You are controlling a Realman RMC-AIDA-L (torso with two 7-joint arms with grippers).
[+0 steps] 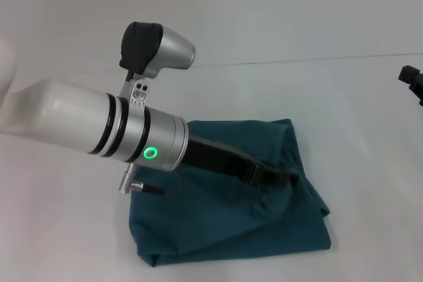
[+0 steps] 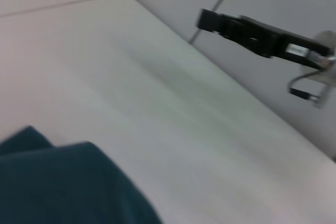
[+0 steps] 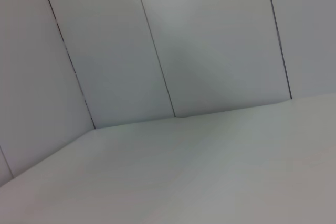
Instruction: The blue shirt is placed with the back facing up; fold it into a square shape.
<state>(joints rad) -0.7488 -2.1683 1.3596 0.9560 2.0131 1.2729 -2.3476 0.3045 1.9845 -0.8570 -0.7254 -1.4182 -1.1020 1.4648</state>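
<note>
On the white table (image 1: 344, 97), near its front edge, the blue shirt (image 1: 218, 222) lies already folded into a compact, roughly square bundle, layers stacked, edges a bit uneven with a bulge at the right side. Judgement: folding is mostly done; what remains looks like a final tidy or press and then letting go.

Left gripper (image 1: 281, 177) reaches across the bundle, its black fingers above the right part of the cloth and not touching it. Cannot tell whether the claw is open or closed; the tips merge with the dark folds.

Right gripper (image 1: 413, 78) sits parked off the table's far right edge, well apart from the shirt; the left wrist view shows it holding nothing, and it is shut.

No containers in view.
</note>
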